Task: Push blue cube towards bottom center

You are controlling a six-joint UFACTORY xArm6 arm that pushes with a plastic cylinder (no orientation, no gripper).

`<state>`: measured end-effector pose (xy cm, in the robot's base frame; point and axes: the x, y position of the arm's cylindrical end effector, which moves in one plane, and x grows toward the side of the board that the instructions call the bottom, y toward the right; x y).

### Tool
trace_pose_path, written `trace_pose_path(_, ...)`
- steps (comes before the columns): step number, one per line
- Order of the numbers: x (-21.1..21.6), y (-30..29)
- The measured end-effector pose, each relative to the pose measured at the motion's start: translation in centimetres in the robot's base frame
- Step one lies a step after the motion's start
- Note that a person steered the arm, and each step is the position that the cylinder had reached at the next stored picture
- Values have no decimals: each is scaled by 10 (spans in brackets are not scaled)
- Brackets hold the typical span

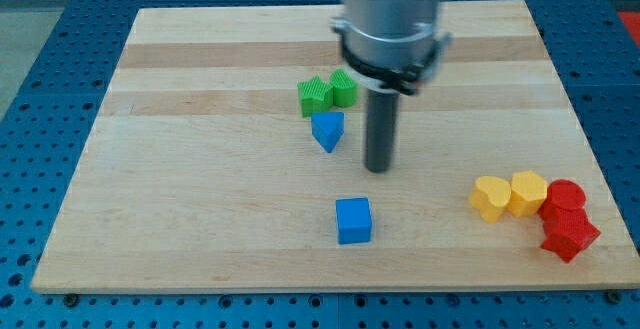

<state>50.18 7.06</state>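
The blue cube sits on the wooden board near the view's bottom centre. My tip is above it and slightly to its right, apart from it. A blue triangular block lies to the left of the rod, with a small gap between them.
Two green blocks sit together just above the blue triangular block. At the view's lower right, a yellow heart-shaped block, a yellow block and two red blocks cluster near the board's right edge.
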Motion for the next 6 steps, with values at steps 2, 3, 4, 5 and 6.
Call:
trace_pose_path(2, 31, 4)
trace_pose_path(3, 41, -14)
trace_pose_path(4, 54, -34)
trace_pose_path(5, 68, -52)
trace_pose_path(6, 70, -55)
